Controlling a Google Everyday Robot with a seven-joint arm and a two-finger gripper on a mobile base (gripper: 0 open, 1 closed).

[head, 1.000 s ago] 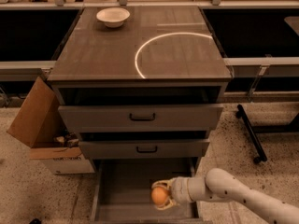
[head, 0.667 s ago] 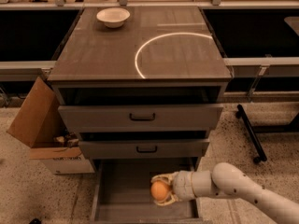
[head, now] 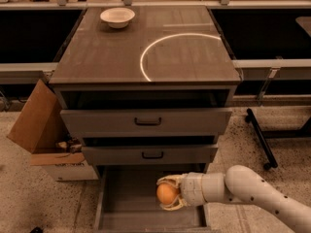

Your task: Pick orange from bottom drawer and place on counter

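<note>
The bottom drawer (head: 131, 212) stands pulled open at the base of the grey cabinet, its flat floor bare. My gripper (head: 167, 194) reaches in from the right on a white arm and is shut on the orange (head: 166, 193), holding it above the drawer floor near the drawer's right side. The counter (head: 107, 52) is the brown-grey cabinet top above, marked with a bright white arc (head: 146, 57).
A white bowl (head: 117, 16) sits at the back left of the counter. Two upper drawers with dark handles (head: 147, 122) are slightly open above the gripper. An open cardboard box (head: 41, 130) leans at the cabinet's left. A black stand leg (head: 260, 137) lies at the right.
The gripper has lifted the orange up off the drawer floor and drawn it slightly back; the arm has risen with it.
</note>
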